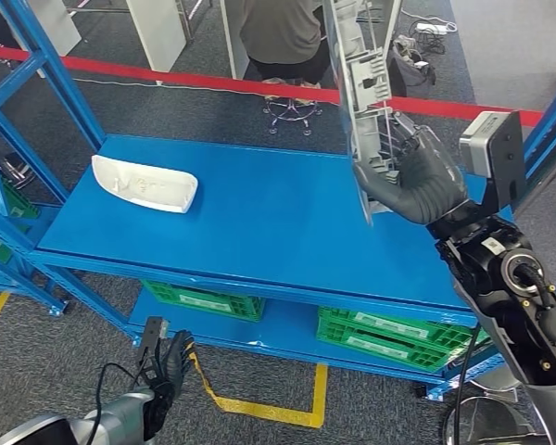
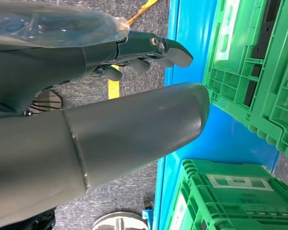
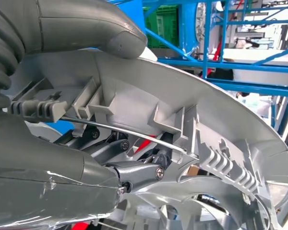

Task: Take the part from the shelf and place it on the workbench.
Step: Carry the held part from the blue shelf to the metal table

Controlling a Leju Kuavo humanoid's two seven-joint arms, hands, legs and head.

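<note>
1. Grey plastic part (image 1: 364, 102) standing nearly upright above the blue workbench's (image 1: 275, 222) right end, gripped by the right hand (image 1: 419, 176), thumb (image 3: 99, 28) pressing its curved outer face, fingers (image 3: 135, 172) hooking into the ribbed inner side.
2. Hanging low beside the lower shelf, left hand (image 1: 169, 366) holding nothing, fingers (image 2: 164, 50) extending loosely.
3. Sitting under the workbench, green crates (image 1: 384, 338).
4. Lying on the workbench's left end, a white moulded part (image 1: 145, 184).
5. Stretching beyond, red tape (image 1: 191, 79); farther off, a seated person (image 1: 282, 37).

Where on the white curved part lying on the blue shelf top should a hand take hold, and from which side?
Probably across the middle of the white curved part, coming down from above with the fingers spanning its narrow width. It lies flat and long on the blue shelf top with open surface around it, so both long edges look reachable. The left hand hangs low and holds nothing.
</note>
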